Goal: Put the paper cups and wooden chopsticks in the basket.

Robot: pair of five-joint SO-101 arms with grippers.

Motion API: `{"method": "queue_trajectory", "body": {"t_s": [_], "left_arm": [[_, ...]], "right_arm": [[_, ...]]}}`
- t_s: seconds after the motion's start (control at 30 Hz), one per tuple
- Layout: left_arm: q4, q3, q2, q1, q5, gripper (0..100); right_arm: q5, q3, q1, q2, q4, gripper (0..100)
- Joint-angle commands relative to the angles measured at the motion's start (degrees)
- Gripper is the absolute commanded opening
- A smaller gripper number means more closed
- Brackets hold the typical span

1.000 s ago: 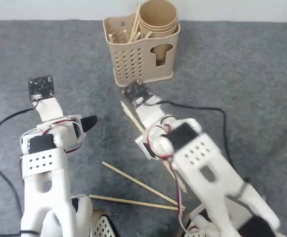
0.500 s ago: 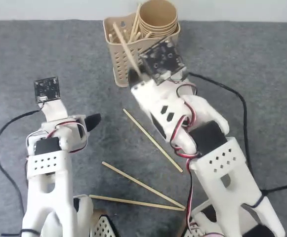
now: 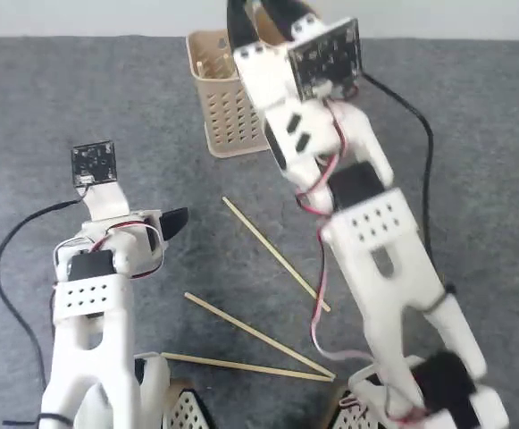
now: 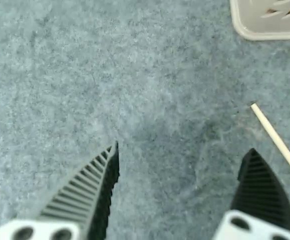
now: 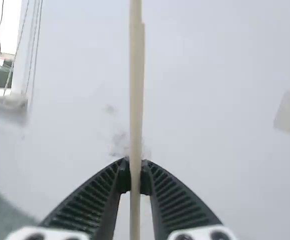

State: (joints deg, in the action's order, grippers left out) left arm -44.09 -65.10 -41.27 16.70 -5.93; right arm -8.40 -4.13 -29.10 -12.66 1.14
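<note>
Right tool (image 5: 135,175) gripped one wooden chopstick (image 5: 136,75), axis straight out from the jaws, over basket (image 3: 223,116) at 12 o'clock. Left tool (image 4: 179,165) gaped, empty.

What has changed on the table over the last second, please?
The right arm rose from low over the mat to above the basket, carrying one chopstick clamped in its jaws. The left arm, jaws open, barely shifted. The three loose chopsticks on the mat and the basket stayed put.
</note>
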Motion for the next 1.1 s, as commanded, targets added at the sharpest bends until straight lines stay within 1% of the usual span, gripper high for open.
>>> {"method": "queue_trajectory", "body": {"t_s": [0.0,0.1,0.23,0.43,0.53,0.6,0.7,0.73,0.77,0.83,0.93,1.0,1.07], "left_arm": [[2.0,0.2,-1.9,-0.4,-0.9,36],[2.1,0.2,-1.8,-0.4,-0.8,36],[2.1,0.2,-1.8,-0.4,-0.8,36],[2.1,0.2,-1.7,-0.4,-0.8,36],[2.1,0.2,-1.7,-0.4,-0.8,36],[2.1,0.2,-1.7,-0.5,-0.9,36],[2.1,0.0,-1.7,-2.1,-1.1,36],[2.1,-0.4,-1.8,-2.5,-1.1,36],[2.0,-0.5,-1.9,-3.0,-1.2,36],[1.8,-0.5,-1.9,-3.9,-1.2,36],[0.0,0.1,-2.0,-5.9,-2.0,36],[-2.6,2.4,-1.8,-7.5,-5.4,36],[-5.8,5.3,-1.6,-9.8,-9.5,36]], "right_arm": [[4.3,11.4,0.6,6.9,3.9,0.7],[8.4,21.2,0.7,13.9,2.9,0.7],[10.9,31.0,0.7,22.2,-2.5,0.7],[11.7,38.6,2.2,32.7,-3.2,0.7],[11.9,40.0,3.5,35.4,-3.2,0.9],[11.9,40.0,3.7,35.6,-3.5,5.7],[12.1,40.0,3.9,35.6,-8.4,22.5],[12.1,40.1,3.9,35.6,-9.5,26.8],[12.1,40.1,3.9,35.5,-10.2,28.9],[12.4,40.2,4.0,35.2,-11.1,27.7],[15.2,40.2,4.8,33.2,-11.6,22.5],[17.4,40.1,5.6,31.0,-14.5,18.7],[19.5,40.1,5.8,27.4,-21.5,16.4]]}}
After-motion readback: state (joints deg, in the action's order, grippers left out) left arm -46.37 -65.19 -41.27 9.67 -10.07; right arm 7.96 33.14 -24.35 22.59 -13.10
